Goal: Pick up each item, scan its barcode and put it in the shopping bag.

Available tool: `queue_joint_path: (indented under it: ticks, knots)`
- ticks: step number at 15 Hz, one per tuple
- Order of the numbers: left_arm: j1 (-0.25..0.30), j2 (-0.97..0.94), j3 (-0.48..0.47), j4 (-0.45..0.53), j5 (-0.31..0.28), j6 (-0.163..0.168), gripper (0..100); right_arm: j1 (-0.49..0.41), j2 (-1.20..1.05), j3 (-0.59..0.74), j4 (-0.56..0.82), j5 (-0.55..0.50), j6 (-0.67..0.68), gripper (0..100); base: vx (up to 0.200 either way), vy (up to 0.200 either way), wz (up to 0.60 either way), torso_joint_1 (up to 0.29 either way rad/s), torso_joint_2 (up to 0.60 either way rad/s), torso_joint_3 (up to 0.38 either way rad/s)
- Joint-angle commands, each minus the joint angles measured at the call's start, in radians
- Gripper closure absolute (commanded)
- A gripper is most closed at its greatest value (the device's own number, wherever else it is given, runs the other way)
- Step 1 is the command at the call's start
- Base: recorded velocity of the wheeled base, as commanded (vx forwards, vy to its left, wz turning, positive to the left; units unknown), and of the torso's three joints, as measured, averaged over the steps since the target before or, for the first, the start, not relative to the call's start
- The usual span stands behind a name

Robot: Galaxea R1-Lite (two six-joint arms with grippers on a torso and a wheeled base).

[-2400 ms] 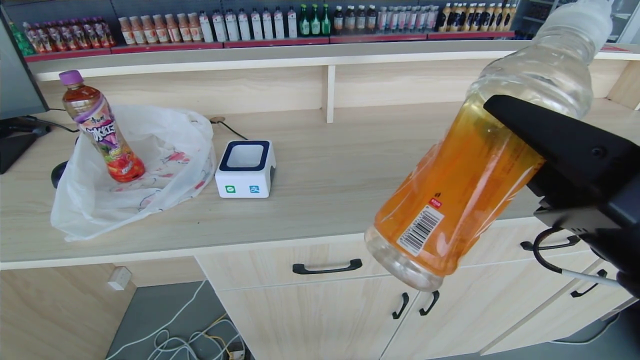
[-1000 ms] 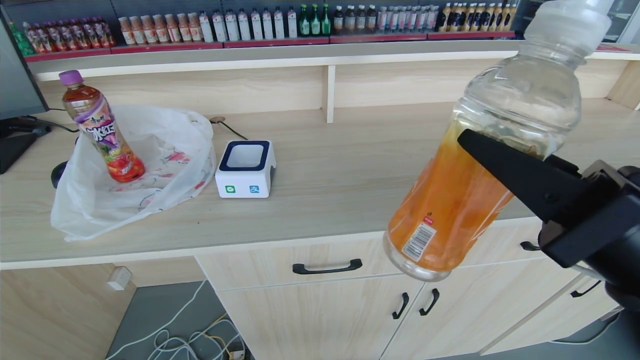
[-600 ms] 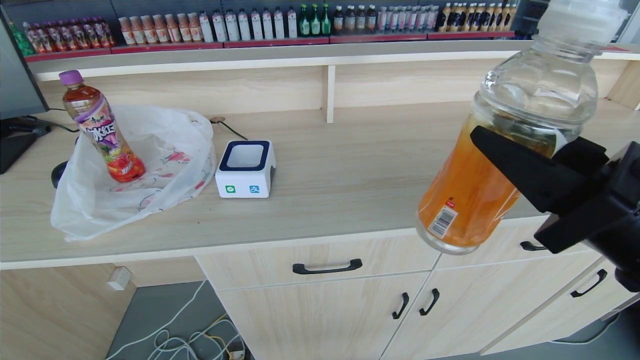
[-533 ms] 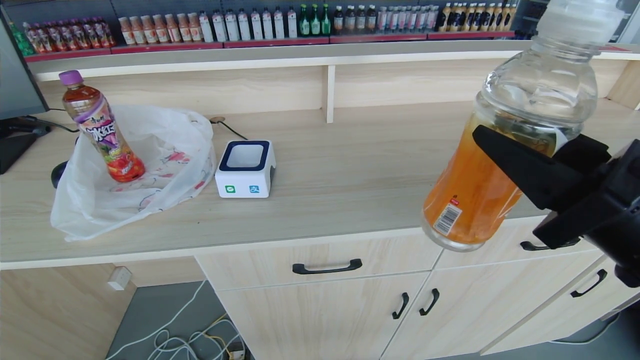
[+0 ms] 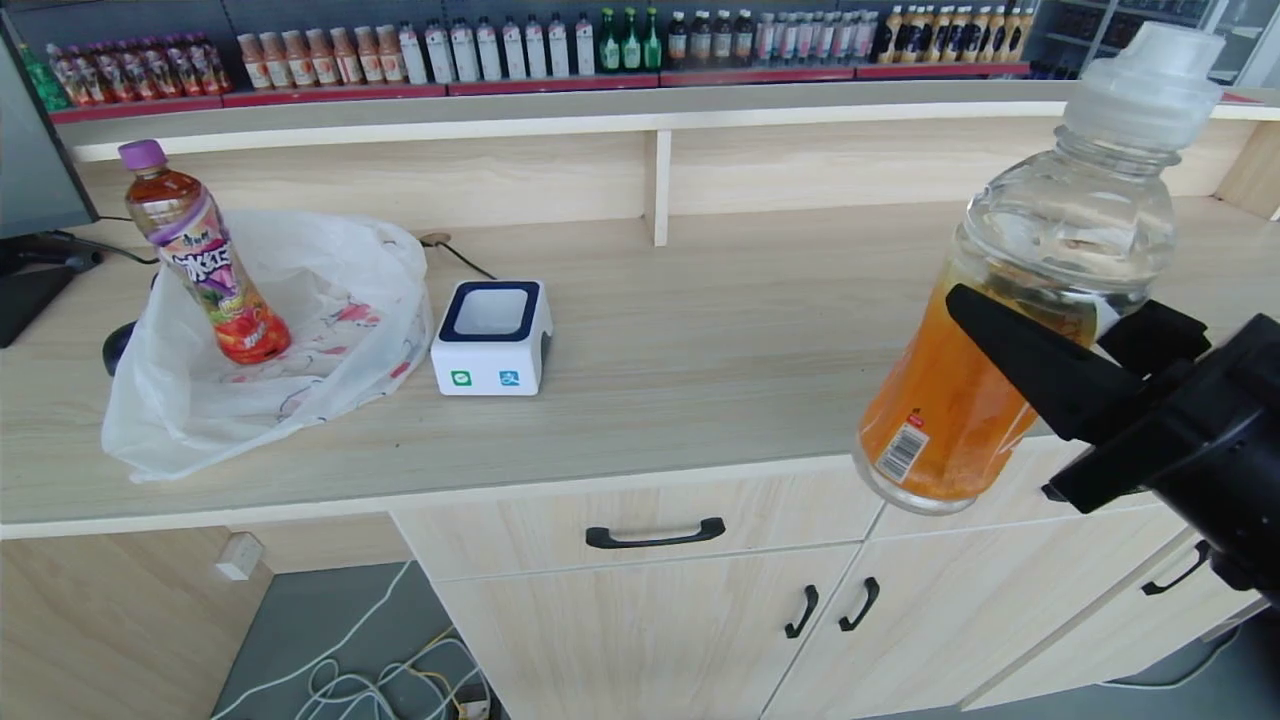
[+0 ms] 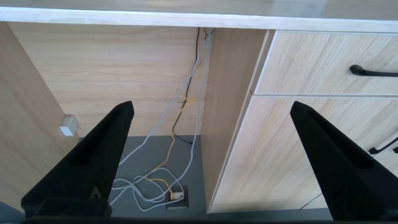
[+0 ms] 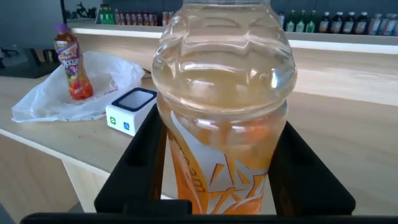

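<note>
The right gripper (image 5: 1060,325) is clamped around the middle of a clear plastic bottle of orange drink with a pale translucent cap (image 5: 950,400), one black finger across the front and the other behind it; the right wrist view shows the right gripper (image 7: 221,168) with a finger pressed against each side of the bottle (image 7: 221,93). The bottle hangs in the air above the front edge of the light wooden counter (image 5: 700,330) on the robot's right, cap uppermost and leaning slightly, with a white barcode label (image 5: 905,452) low on its side near the base. It is well apart from the white cube scanner with a dark-rimmed window (image 5: 492,335), which sits on the counter just beside the thin white plastic shopping bag (image 5: 330,290). A purple-capped bottle of reddish tea (image 5: 205,270) stands tilted on the bag (whether inside its opening or merely on the plastic, I cannot tell). The left gripper (image 6: 211,106) is held above counter height with its two black fingers spread wide and nothing between them, facing pale wooden cabinet fronts (image 6: 311,137) and loose cables on the floor (image 6: 155,183).
</note>
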Motion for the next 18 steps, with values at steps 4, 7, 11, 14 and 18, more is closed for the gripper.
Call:
queue_joint_path:
  ticks: [4,7,11,14,18]
  knots:
    - [0.000,0.000,0.000,0.001,0.000,0.001,0,-0.023,0.031,-0.006,0.007,0.008,0.008,100,0.000,0.000,0.00,0.000,0.00,0.000]
    - [-0.001,0.000,0.000,0.001,0.000,0.003,0,-0.021,0.054,-0.032,0.006,0.014,0.058,100,0.000,0.000,0.00,0.000,0.00,0.000]
    - [-0.001,0.000,0.000,0.001,0.000,0.001,0,-0.023,0.069,-0.067,-0.008,-0.003,0.065,100,0.000,0.000,0.00,0.000,0.00,0.000]
    - [0.000,0.000,0.000,0.001,0.002,-0.003,0,-0.027,0.084,-0.161,-0.017,-0.006,0.052,100,0.000,0.200,0.00,0.001,0.00,0.001]
    - [0.000,0.000,0.000,0.001,0.002,-0.003,0,-0.030,0.074,-0.107,-0.022,-0.055,0.058,100,0.000,0.200,0.00,0.006,0.00,0.002]
